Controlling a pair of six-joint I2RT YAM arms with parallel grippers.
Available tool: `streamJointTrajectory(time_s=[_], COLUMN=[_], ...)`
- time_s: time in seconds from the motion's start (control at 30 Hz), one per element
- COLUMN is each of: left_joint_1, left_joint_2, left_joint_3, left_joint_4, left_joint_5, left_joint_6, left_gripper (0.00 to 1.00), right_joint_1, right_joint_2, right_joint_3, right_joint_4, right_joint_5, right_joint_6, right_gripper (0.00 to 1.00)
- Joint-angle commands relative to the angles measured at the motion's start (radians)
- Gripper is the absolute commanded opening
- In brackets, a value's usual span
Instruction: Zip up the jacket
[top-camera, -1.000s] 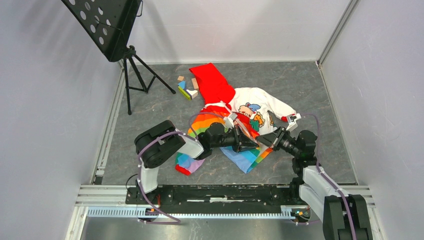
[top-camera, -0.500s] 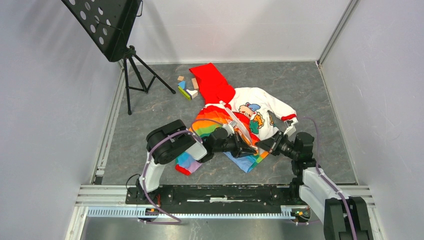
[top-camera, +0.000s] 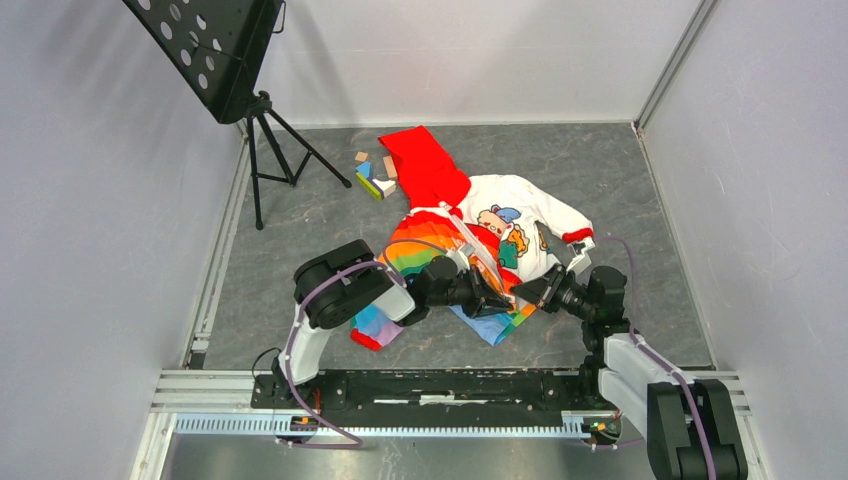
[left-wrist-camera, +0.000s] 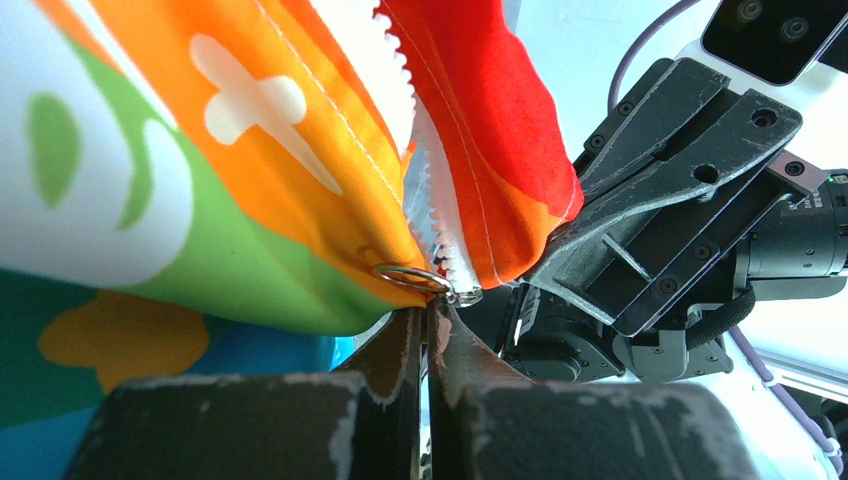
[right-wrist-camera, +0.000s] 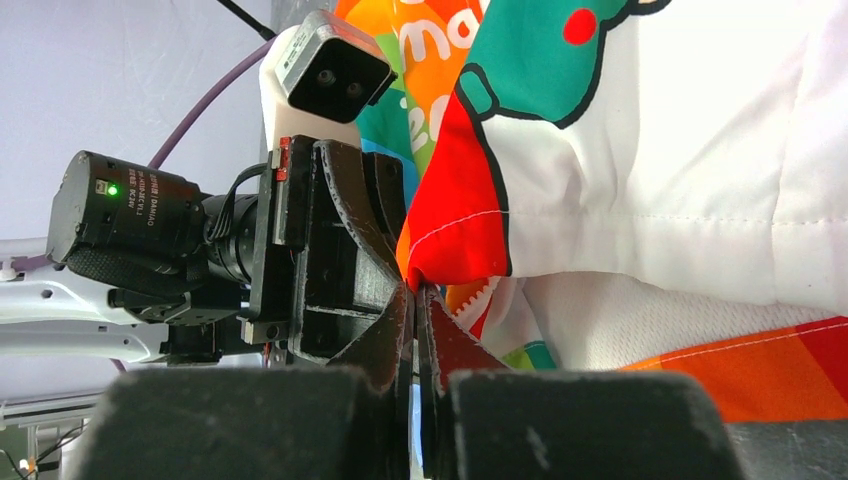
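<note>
The jacket (top-camera: 470, 225) lies on the grey floor, red hood toward the back wall, rainbow front and white bear panel facing up. My left gripper (top-camera: 497, 300) sits at the jacket's lower hem. In the left wrist view it (left-wrist-camera: 428, 308) is shut on the zipper pull, just under the metal ring (left-wrist-camera: 410, 277) and slider (left-wrist-camera: 462, 293), with the white zipper teeth (left-wrist-camera: 440, 200) running up from there. My right gripper (top-camera: 535, 290) faces it from the right. In the right wrist view it (right-wrist-camera: 415, 290) is shut on the red bottom corner of the jacket (right-wrist-camera: 460, 240).
A black music stand (top-camera: 215, 50) on a tripod stands at the back left. Several small wooden blocks (top-camera: 373, 175) lie beside the red hood. Grey walls close in the left, back and right sides. The two grippers are almost touching each other.
Over the last second the left arm shifted right and both grippers drew the lower hem slightly toward the near edge, straightening the zipper line. Little has moved in the last half second.
</note>
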Motion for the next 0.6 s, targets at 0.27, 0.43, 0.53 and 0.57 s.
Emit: streamJointTrajectory(time_s=[0.27, 0.43, 0.53, 0.57], left_joint_1=[-0.031, -0.028, -0.028, -0.028], left_joint_2=[-0.019, -0.03, -0.031, -0.034], left_joint_3=[0.125, 0.102, 0.08, 0.066], left_joint_4=[-0.004, 0.027, 0.047, 0.048], left_joint_5=[0.011, -0.007, -0.007, -0.01], left_joint_6=[0.066, 0.054, 0.037, 0.037], left_gripper=[0.02, 0.02, 0.02, 0.02], right_joint_1=[0.021, 0.021, 0.02, 0.019], right_joint_2=[0.024, 0.02, -0.011, -0.019], right_joint_3=[-0.159, -0.176, -0.162, -0.156], right_joint_4=[0.197, 0.19, 0.153, 0.142], right_joint_5=[0.022, 0.03, 0.054, 0.061], right_joint_6=[0.143, 0.149, 0.135, 0.129], right_gripper=[0.0, 0.0, 0.0, 0.0])
